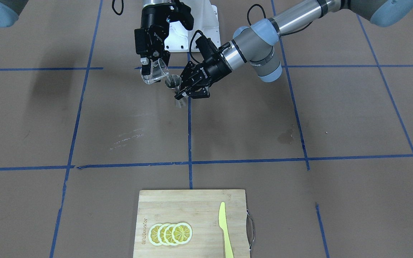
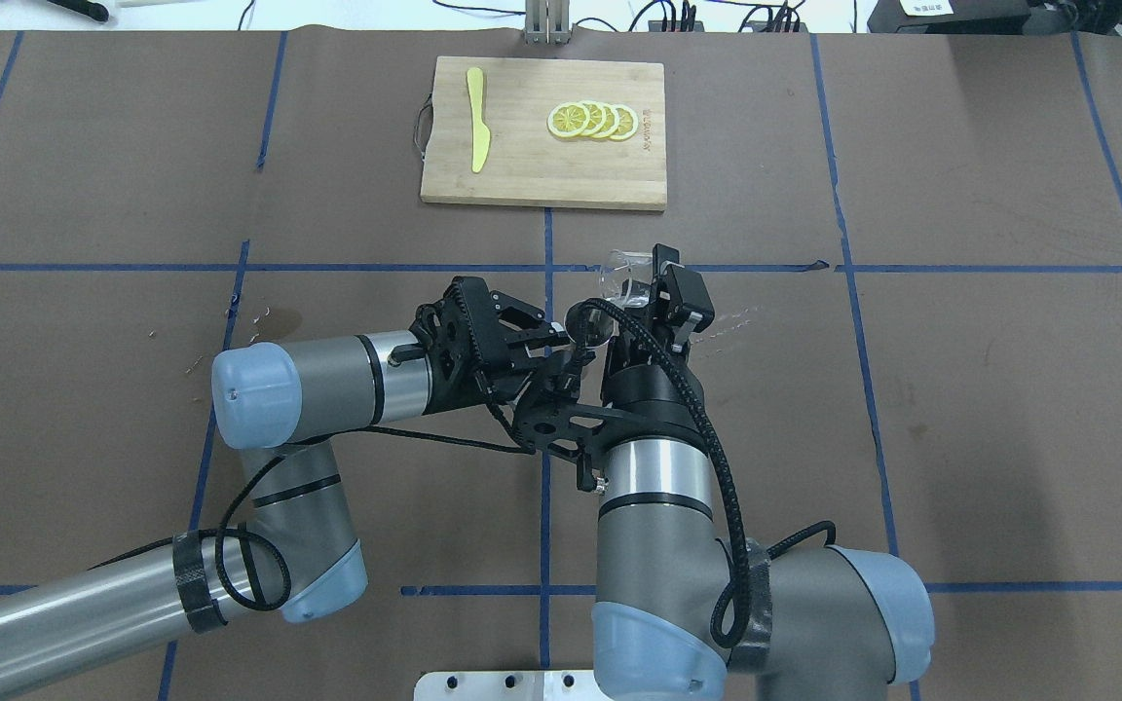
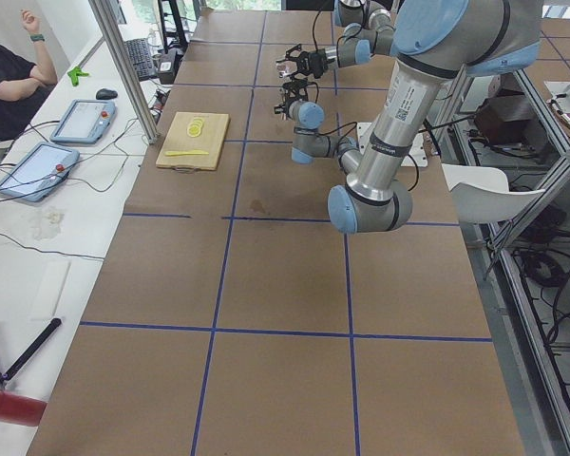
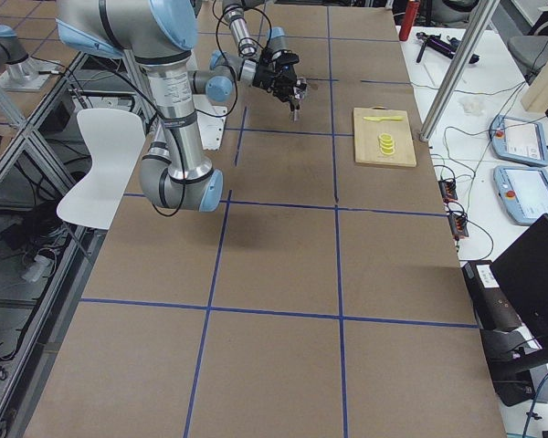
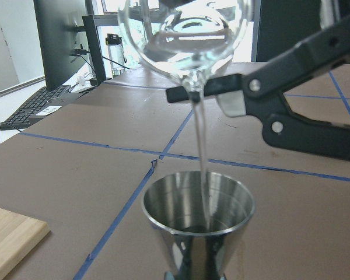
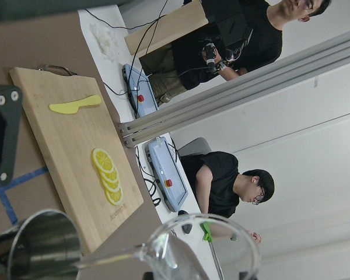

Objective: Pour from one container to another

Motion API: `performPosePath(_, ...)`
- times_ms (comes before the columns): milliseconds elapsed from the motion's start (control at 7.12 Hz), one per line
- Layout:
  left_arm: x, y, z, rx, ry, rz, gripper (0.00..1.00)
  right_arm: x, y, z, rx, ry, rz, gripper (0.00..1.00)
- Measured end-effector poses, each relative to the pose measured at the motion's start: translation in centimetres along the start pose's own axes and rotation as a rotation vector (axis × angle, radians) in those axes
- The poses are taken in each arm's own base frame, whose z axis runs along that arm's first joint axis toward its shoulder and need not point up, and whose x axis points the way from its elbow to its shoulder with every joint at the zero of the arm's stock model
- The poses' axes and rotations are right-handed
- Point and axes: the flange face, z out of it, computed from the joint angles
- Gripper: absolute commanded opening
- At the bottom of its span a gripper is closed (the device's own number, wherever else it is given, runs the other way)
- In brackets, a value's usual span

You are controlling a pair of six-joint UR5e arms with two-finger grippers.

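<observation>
The clear cup [image 1: 153, 73] hangs tilted above the table with my right gripper [image 1: 153, 61] shut on it. In the left wrist view a thin stream of water [image 5: 202, 140] falls from the cup [image 5: 184, 35] into the steel jigger [image 5: 198, 224]. That jigger [image 1: 173, 83] stands upright in the air just beside and below the cup's lip, and my left gripper [image 1: 182, 94] is shut on its narrow waist. From overhead the cup [image 2: 622, 275] sits in front of the right gripper [image 2: 654, 289], while the jigger [image 2: 587, 327] is partly hidden by cables near the left gripper [image 2: 561, 343].
A bamboo cutting board [image 1: 192, 208] lies at the operators' edge, carrying lemon slices [image 1: 170, 233] and a yellow plastic knife [image 1: 225, 229]. Blue tape lines cross the brown table. Operators sit beyond that edge [image 6: 233, 186]. The two arms are close together near the table's middle.
</observation>
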Motion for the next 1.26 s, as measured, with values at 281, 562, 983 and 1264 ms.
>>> performPosePath(281, 0.01, -0.04, -0.02, 0.001, 0.0, 0.0, 0.0, 0.06, -0.04, -0.03, 0.003, 0.008, -0.013, 0.0)
performPosePath(562, 0.04, -0.16, -0.07, 0.003, 0.0, -0.001, 0.0, 0.03, -0.05, -0.03, 0.004, 0.012, -0.024, 0.0)
performPosePath(983, 0.1, -0.17, -0.06, 0.003, 0.001, 0.0, 0.0, 0.05, -0.02, 0.04, 0.004, 0.015, -0.046, 0.0)
performPosePath(1264, 0.16, -0.16, -0.04, 0.003, 0.001, -0.001, 0.0, 0.04, 0.02, 0.06, 0.004, 0.018, -0.064, 0.0)
